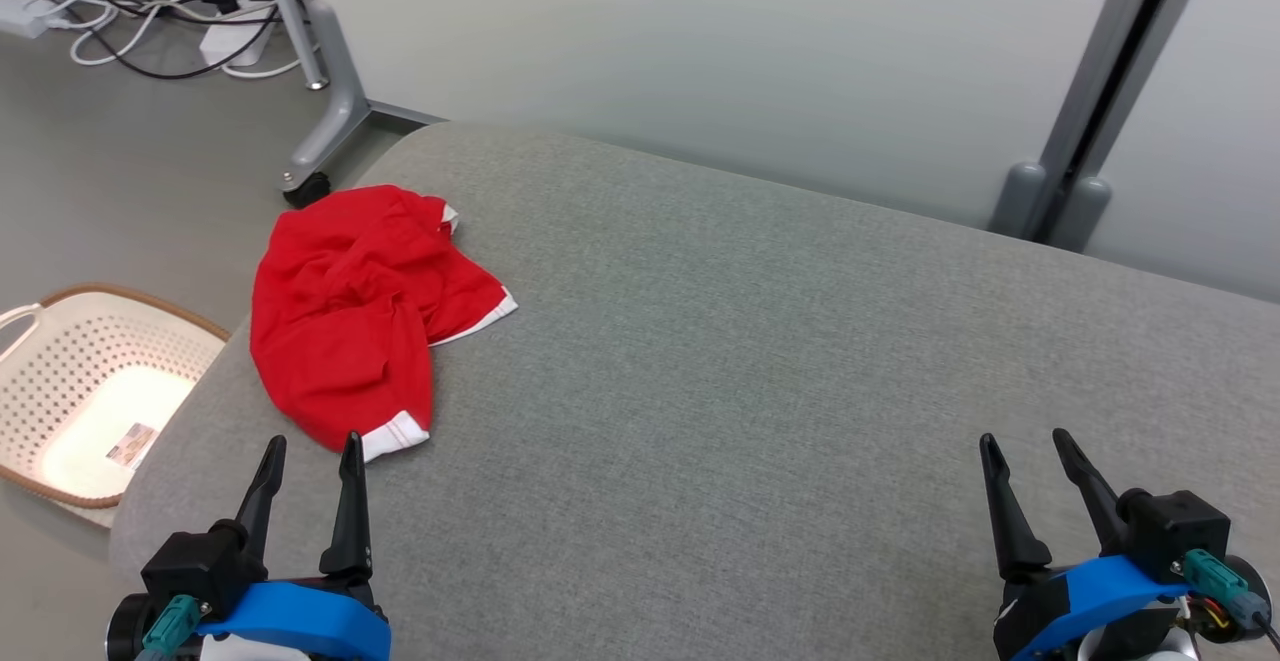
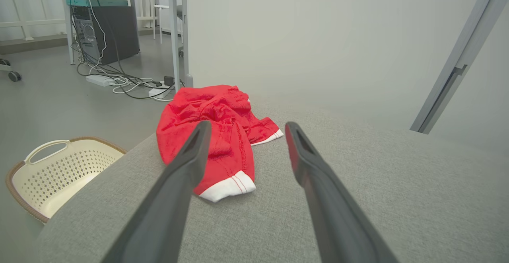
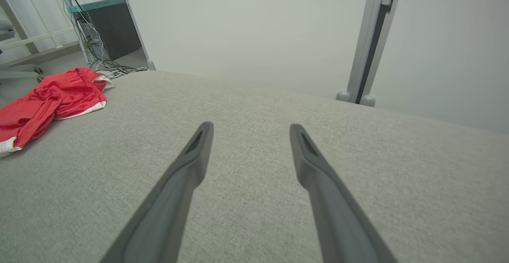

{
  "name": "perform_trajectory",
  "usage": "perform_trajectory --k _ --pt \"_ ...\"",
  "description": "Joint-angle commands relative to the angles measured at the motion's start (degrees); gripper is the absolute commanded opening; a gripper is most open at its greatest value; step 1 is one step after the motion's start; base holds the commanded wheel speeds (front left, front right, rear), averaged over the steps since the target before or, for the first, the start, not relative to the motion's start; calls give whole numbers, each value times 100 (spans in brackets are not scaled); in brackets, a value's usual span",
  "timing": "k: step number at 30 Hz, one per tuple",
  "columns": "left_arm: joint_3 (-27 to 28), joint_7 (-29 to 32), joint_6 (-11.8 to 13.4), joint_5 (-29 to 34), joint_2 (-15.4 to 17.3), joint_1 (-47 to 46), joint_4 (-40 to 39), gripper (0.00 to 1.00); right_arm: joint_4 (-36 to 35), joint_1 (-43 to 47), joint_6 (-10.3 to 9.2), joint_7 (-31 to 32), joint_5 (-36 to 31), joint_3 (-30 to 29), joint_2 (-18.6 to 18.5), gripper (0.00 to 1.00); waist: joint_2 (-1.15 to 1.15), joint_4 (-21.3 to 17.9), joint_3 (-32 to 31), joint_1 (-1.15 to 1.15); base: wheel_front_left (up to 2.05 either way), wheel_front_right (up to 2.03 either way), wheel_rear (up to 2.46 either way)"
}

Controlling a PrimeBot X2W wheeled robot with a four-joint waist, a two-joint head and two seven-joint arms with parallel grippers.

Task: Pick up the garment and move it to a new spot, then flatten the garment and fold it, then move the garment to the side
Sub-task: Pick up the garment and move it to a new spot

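A crumpled red garment (image 1: 350, 311) with white hems lies near the left edge of the grey padded surface (image 1: 760, 361). My left gripper (image 1: 312, 443) hovers just short of its near white hem, fingers spread and empty. In the left wrist view the garment (image 2: 214, 127) sits straight ahead, partly behind the left finger of the gripper (image 2: 246, 127). Far to the right, my right gripper (image 1: 1025, 439) is open over bare fabric. The right wrist view has the garment (image 3: 51, 100) at its left edge, well away from that gripper (image 3: 250, 127).
A cream perforated laundry basket (image 1: 90, 391) stands on the floor left of the surface. Cables and power strips (image 1: 150, 11) lie on the floor at the back left. A wheeled grey frame leg (image 1: 320, 111) and a grey post (image 1: 1090, 141) stand against the pale wall behind.
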Motion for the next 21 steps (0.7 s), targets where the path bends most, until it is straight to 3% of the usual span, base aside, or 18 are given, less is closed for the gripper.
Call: perform_trajectory --k 1,21 --pt "-8 -26 -34 10 29 3 -8 100 -9 -41 0 -1 -52 -5 3 100 0 101 34 0 0 0 0" --pt "-10 -26 -27 -45 9 -156 -257 100 -236 -44 0 26 -63 -30 26 100 0 261 233 0 0 0 0"
